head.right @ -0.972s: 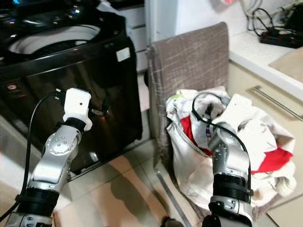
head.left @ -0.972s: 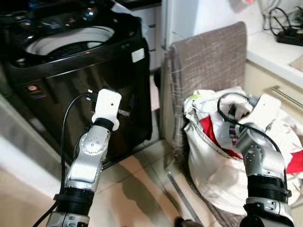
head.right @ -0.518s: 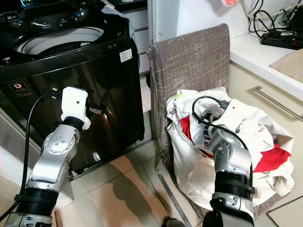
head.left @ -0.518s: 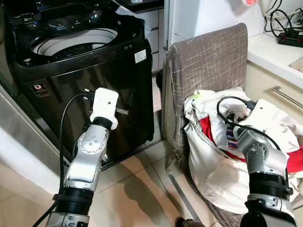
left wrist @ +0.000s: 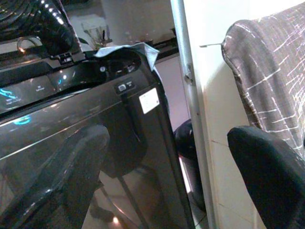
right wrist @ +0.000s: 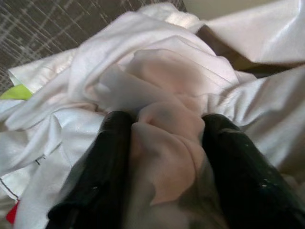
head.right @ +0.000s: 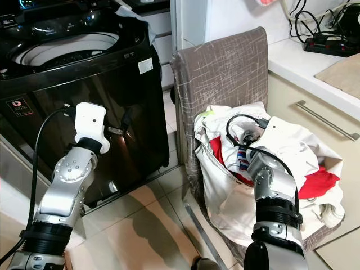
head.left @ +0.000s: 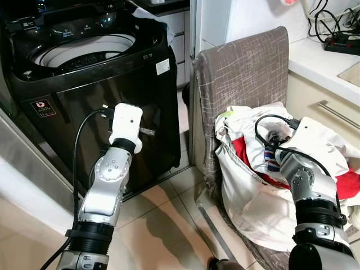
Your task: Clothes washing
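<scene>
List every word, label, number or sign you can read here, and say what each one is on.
None can be read as text.
Red and white badge on the washing machine front: too small to read.
White sticker near the machine's top corner: print too blurred.
Lit blue marks on the control panel: glare, unreadable.

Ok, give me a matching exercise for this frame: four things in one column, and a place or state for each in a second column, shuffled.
Things:
1. washer
2. chair
3. left gripper
4. right gripper

Places or states:
A. closed on a fold of white cloth
B. open, facing the washer's front
C. lid up, drum showing
D. piled with laundry

Pairs: 1-C, 2-D, 3-B, 4-A
</scene>
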